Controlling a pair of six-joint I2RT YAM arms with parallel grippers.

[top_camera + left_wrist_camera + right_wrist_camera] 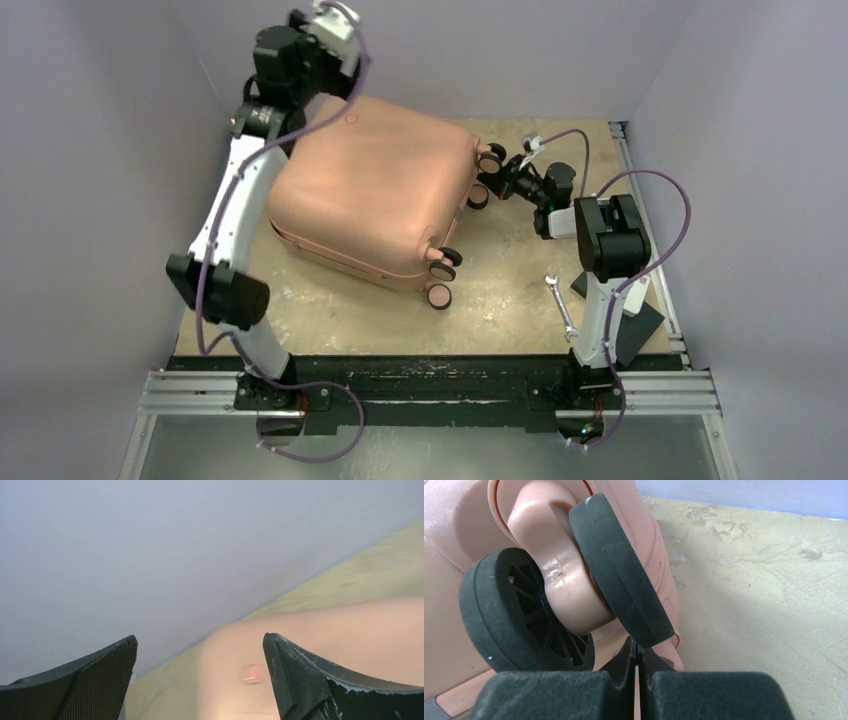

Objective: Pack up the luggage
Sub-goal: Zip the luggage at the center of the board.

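**Closed suitcase flat on scuffed table, left jaws wide, right jaws shut at a wheel**

Surface: tan table (pixel 505 300), worn, with pale scuffs and dark stains; the right wrist view shows the blotches up close. An aluminium rail (pixel 430 392) runs along the near edge with both arm bases bolted on, and another rail (pixel 645 230) runs down the right side. Plain pale lilac-grey walls (pixel 90 150) close in on the left, far and right sides.

The luggage (pixel 370 195) is salmon-pink and closed. It lies flat on the far-left part of the table, turned slightly, with its wheels (pixel 524 615) facing right.

A wrench (pixel 562 305) lies on the bare table right of the case, well apart from it. A flat black pad (pixel 640 325) sits by the right arm's base.

The left gripper (pixel 200 639) is over the far-left corner of the case. Its fingers (pixel 300 680) are spread wide with nothing between them; pink shell and a strip of table show below.

The right gripper (pixel 638 665) is low at the far-right wheel pair. Its jaws are pressed together to a thin slit and hold nothing, with the tips just under the black tyre.
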